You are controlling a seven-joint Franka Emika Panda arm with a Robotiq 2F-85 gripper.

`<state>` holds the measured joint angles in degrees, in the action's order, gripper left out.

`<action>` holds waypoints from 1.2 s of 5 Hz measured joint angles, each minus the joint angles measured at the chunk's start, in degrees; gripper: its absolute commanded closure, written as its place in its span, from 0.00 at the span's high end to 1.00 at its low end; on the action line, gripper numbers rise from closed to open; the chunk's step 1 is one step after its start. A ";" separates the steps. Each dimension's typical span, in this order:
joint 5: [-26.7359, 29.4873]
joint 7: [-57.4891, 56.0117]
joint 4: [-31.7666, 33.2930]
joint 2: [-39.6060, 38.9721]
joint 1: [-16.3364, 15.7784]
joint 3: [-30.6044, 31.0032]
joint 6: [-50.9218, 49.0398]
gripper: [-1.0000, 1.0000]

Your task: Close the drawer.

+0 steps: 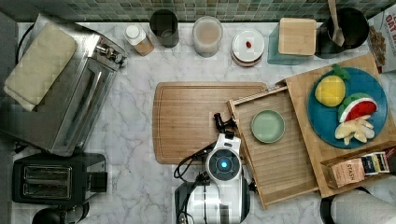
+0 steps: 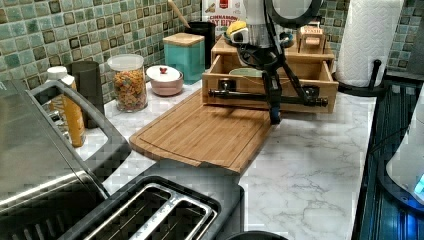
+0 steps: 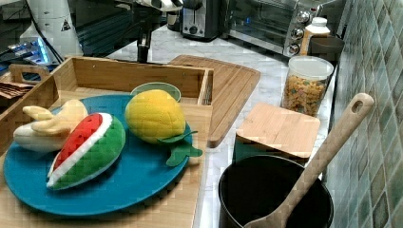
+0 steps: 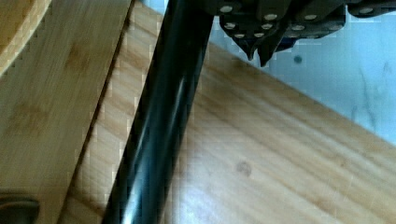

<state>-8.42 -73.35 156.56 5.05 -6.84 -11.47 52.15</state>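
Inside the open drawer [image 1: 280, 163], one green bowl [image 1: 267, 126] (jaws apparently clenched, empty).

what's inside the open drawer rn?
The drawer holds one small green dish on its slatted floor. The stretch still under the box top is covered, so anything there can't be seen.

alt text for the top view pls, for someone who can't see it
The drawer stands pulled out from a wooden box at the top view's right, a green bowl on its slatted floor. The gripper sits by the drawer's front edge, over a cutting board on the marble counter. A blue plate of toy fruit tops the box.
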 measured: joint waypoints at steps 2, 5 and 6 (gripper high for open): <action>2.00 -10.02 -1.12 0.42 0.05 -4.32 -0.39 0.00; 5.91 -13.60 -4.92 -1.73 2.83 -9.08 1.43 0.00; 5.91 -13.60 -6.49 -1.83 4.28 -10.04 2.01 0.00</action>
<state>-2.51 -86.95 150.07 3.22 -2.56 -21.51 54.16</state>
